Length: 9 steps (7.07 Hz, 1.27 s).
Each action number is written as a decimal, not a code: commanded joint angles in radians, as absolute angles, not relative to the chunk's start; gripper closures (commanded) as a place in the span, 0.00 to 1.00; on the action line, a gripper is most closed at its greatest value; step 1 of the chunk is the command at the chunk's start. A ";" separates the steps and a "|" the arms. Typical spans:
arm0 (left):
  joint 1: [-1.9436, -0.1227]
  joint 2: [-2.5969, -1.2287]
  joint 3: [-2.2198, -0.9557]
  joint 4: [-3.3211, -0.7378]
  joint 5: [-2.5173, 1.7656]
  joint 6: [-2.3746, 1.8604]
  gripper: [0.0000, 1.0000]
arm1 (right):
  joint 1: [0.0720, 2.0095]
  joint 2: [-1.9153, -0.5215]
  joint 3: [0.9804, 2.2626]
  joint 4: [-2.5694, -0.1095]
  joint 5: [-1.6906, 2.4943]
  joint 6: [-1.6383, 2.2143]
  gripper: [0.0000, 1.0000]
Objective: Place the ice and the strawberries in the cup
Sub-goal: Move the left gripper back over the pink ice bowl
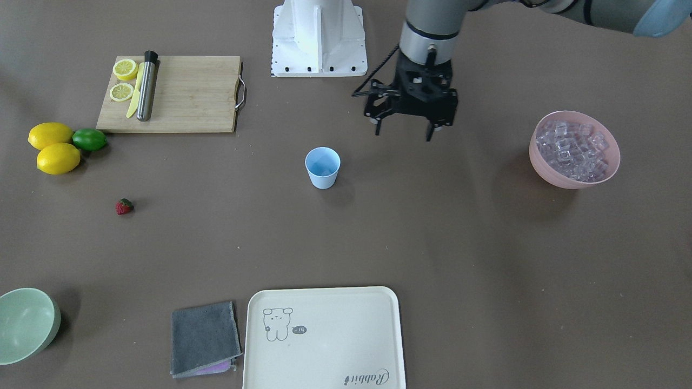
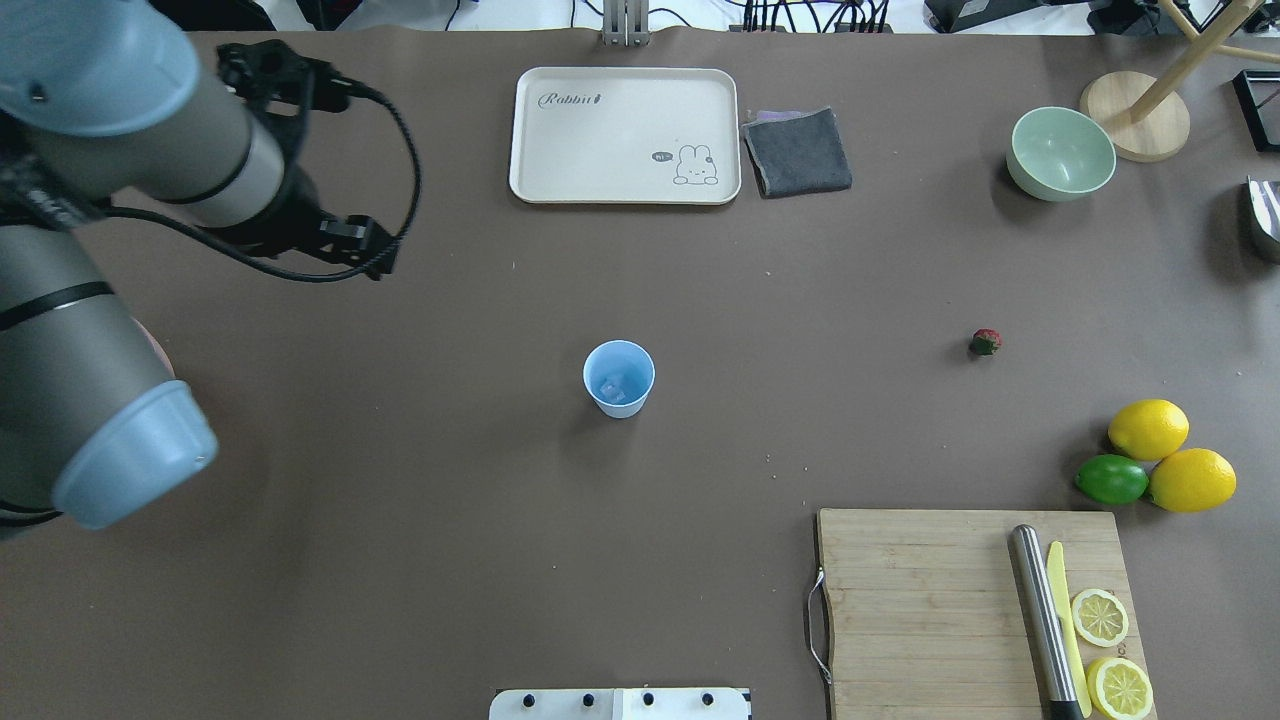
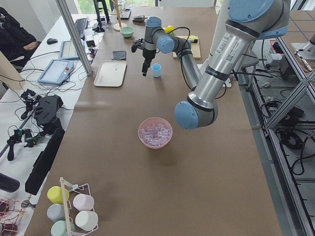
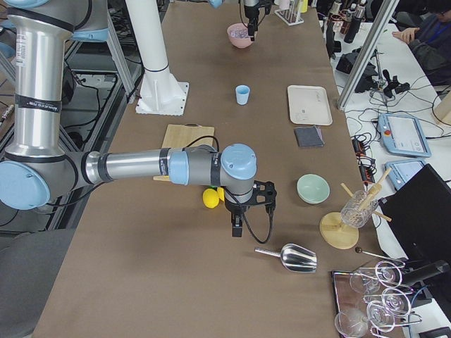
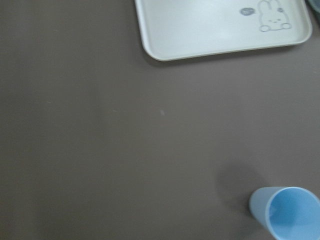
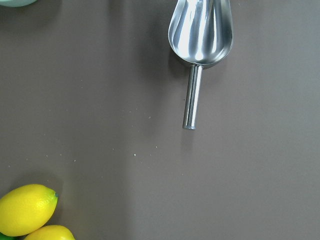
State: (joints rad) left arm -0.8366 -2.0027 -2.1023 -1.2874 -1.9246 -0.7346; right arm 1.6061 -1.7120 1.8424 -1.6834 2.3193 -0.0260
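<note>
Blue cup (image 1: 323, 167): upright, ice (image 2: 613, 390) inside
Strawberry (image 1: 124, 206): well apart from cup
Left gripper (image 1: 404, 134): spread, empty
Right gripper (image 4: 237, 227): spread, empty

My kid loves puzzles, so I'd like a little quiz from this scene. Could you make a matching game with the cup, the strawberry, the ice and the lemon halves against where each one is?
Things:
1 cup
2 strawberry
3 ice
4 lemon halves

Places:
A on the wooden board
B piled in the pink bowl
C upright in the middle of the table
D lying loose, by itself

Pairs: 1-C, 2-D, 3-B, 4-A.
</note>
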 commanded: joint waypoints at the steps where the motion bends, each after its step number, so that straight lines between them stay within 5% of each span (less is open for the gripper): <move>1: -0.972 -1.628 -2.134 -1.585 -1.997 -0.585 0.01 | 1.606 -1.709 1.823 -1.658 2.319 -0.025 0.00; 3: -1.103 -1.435 -1.981 -1.931 -2.228 -0.569 0.01 | 1.606 -1.706 1.764 -1.573 2.319 -0.020 0.00; 9: -0.990 -1.434 -1.910 -1.960 -2.113 -0.796 0.02 | 1.606 -1.707 1.761 -1.557 2.325 -0.020 0.00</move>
State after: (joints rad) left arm -1.0406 -1.4316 -1.9044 -1.9591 -2.1501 -0.7451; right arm 1.6061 -1.7075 1.7577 -1.5567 2.3233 -0.0199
